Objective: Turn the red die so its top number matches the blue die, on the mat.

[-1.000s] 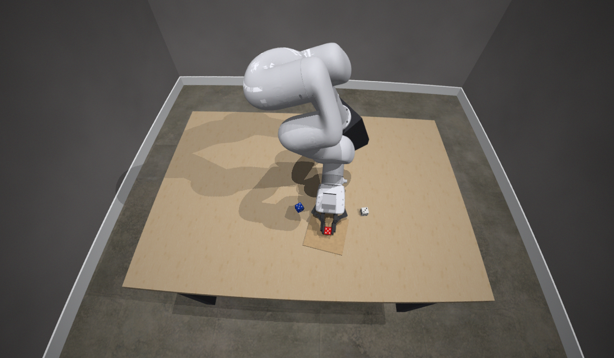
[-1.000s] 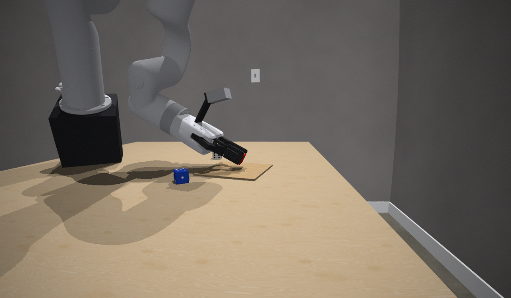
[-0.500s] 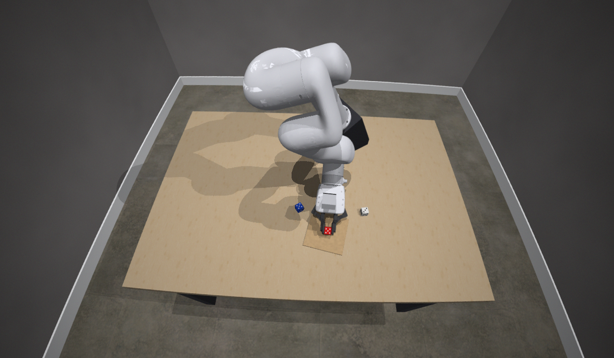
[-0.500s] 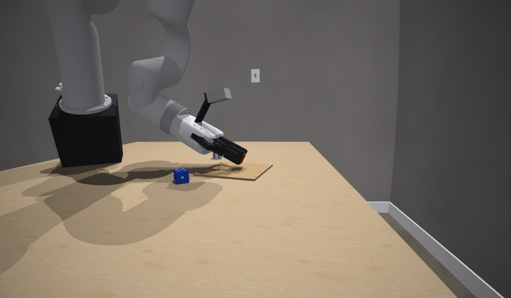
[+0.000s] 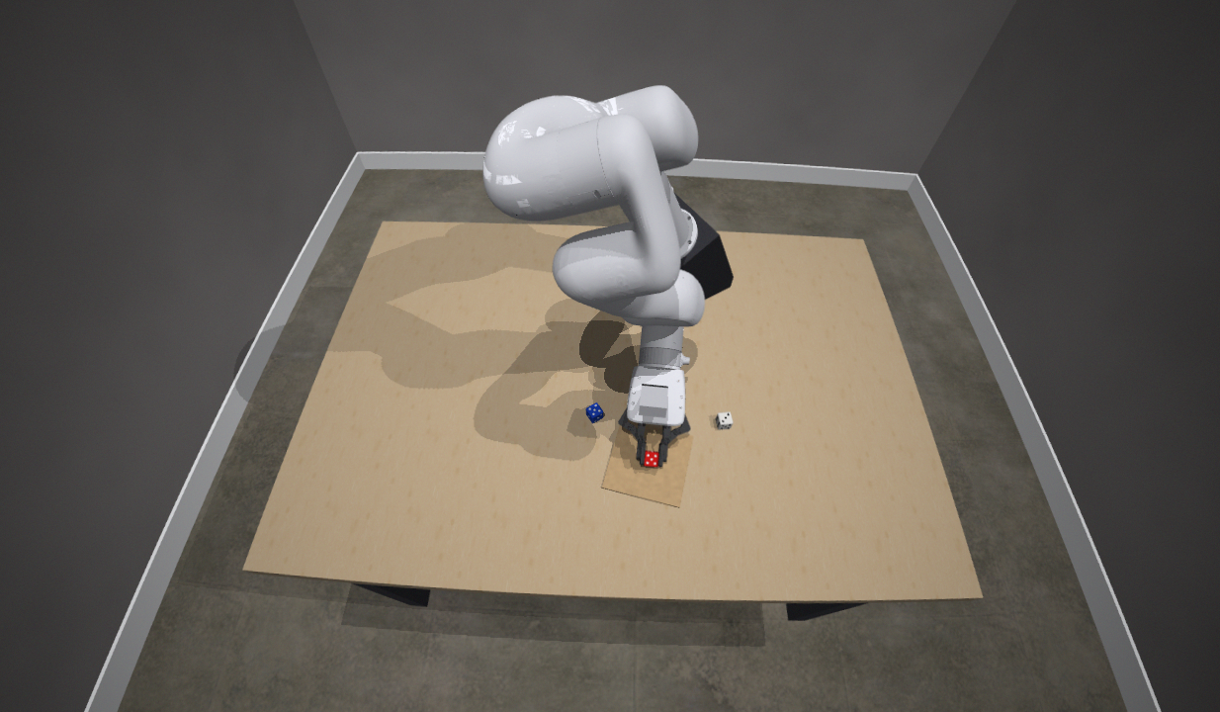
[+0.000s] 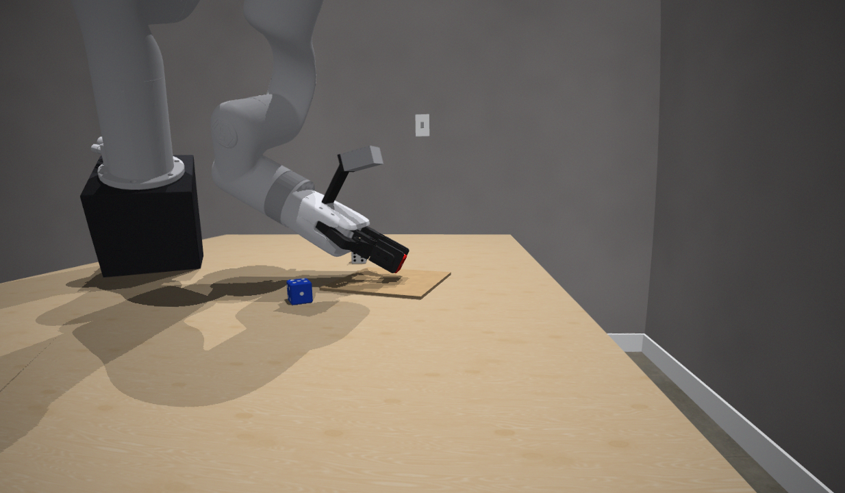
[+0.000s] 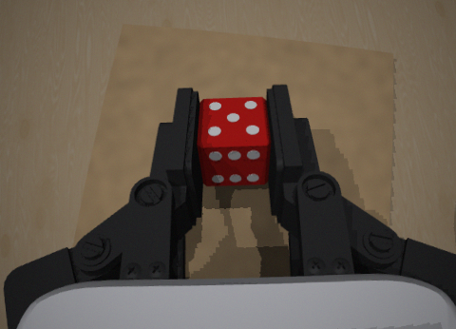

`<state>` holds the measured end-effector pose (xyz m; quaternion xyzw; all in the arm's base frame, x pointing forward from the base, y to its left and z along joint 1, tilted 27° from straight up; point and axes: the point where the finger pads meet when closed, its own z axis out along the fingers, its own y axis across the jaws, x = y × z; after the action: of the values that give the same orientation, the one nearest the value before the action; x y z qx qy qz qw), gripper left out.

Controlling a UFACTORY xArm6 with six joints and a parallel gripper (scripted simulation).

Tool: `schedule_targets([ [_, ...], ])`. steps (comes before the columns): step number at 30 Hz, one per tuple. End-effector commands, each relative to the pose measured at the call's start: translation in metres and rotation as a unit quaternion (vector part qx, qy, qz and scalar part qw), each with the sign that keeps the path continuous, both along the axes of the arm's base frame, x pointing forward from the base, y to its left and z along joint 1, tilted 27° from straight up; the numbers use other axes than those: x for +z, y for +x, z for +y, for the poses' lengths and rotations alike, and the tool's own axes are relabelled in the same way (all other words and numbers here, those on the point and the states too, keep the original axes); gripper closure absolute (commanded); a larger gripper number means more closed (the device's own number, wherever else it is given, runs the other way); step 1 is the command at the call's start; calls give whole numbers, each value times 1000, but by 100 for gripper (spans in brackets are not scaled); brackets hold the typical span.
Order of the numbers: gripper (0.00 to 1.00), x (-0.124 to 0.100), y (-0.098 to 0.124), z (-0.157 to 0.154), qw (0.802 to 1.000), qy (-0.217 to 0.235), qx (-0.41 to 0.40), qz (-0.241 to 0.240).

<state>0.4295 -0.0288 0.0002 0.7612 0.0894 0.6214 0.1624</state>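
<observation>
My gripper (image 5: 652, 453) (image 6: 398, 259) (image 7: 233, 114) is shut on the red die (image 5: 652, 459) (image 7: 234, 139), of which only a red sliver (image 6: 402, 262) shows in the exterior view. The gripper slants down and holds the die just above the thin brown mat (image 5: 647, 489) (image 6: 422, 283) (image 7: 345, 72). In the wrist view the die shows a five face farther out and a six face towards the camera. The blue die (image 5: 594, 412) (image 6: 299, 291) lies flat on the table to my right of the mat, with several pips on top and one pip on its near side.
A white die (image 5: 725, 420) (image 6: 357, 259) lies on the table to my left of the gripper, partly hidden behind the fingers in the exterior view. The arm's black base (image 6: 143, 214) stands at the back of the table (image 5: 419, 495).
</observation>
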Motion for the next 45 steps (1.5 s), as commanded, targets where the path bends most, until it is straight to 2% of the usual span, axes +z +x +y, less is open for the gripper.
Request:
schedule_targets([
  [1, 79, -1, 1, 0, 1000, 0, 0, 0],
  [17, 79, -9, 3, -3, 1000, 0, 0, 0],
  [45, 79, -9, 3, -4, 1000, 0, 0, 0],
])
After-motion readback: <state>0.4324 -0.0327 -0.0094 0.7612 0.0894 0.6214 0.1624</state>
